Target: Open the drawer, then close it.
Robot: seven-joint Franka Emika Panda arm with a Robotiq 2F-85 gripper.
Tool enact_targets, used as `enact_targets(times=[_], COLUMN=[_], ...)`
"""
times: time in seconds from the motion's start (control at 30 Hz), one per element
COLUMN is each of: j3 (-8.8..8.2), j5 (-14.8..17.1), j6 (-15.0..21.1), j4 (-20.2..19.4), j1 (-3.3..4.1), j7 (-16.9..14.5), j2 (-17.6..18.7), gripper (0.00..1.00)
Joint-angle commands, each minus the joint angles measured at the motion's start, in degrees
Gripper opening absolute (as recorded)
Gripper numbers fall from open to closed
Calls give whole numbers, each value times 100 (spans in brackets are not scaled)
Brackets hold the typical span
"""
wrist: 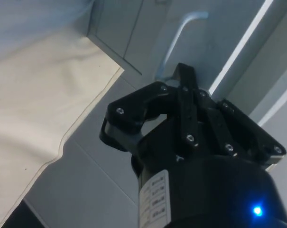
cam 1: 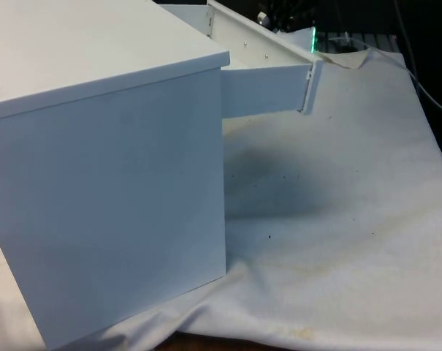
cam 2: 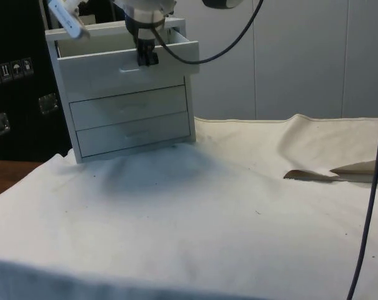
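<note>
A white chest of drawers (cam 1: 104, 183) turns its side to the front view and its face to the side view (cam 2: 176, 81). Its top drawer (cam 1: 264, 91) stands pulled out towards the front view's right, the front panel (cam 2: 107, 72) forward of the two below. My black gripper (cam 2: 147, 59) reaches down over the drawer's front, level with the upper part of the panel. In the wrist view the fingers (wrist: 183, 71) are pressed together, shut, their tips right beside the curved white handle (wrist: 181, 38), with nothing seen between them.
The two lower drawers (cam 2: 129, 106) (cam 2: 135, 132) are shut. White cloth (cam 2: 207, 212) covers the table, with a folded brown edge (cam 2: 313, 176) at the side view's right. A dark cable (cam 2: 370, 206) hangs there too.
</note>
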Motion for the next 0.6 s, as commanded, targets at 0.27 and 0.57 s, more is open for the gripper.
enact_targets(times=[0.27,0.57], j3=[-115,-355], j5=[-212,-292], j6=[17,206], j4=[143,281], j1=[-40,-80], j7=[63,92], j2=[80,212], gripper=[0,0])
